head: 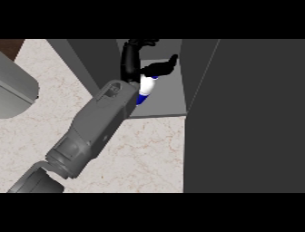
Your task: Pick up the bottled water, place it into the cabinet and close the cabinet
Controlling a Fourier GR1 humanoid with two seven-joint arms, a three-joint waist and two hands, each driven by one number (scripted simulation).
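Observation:
The bottled water (145, 87), white with a blue band, stands tilted on the cabinet's floor (165, 102), inside the open compartment. My left hand (154, 70) reaches in from the lower left and lies right over the bottle's upper end. Its fingers (127, 59) stretch up along the cabinet's inner left wall and the thumb (171, 61) points away to the right, so the hand is open. Grey cabinet shows between fingers and thumb. The forearm (98, 124) hides the bottle's lower part. The right hand does not show.
The open cabinet door (256, 118), a big dark panel, fills the right side. A rounded grey object (4, 90) sits at the left on the marble counter (148, 149). The cabinet's dark left side (91, 61) stands beside the arm.

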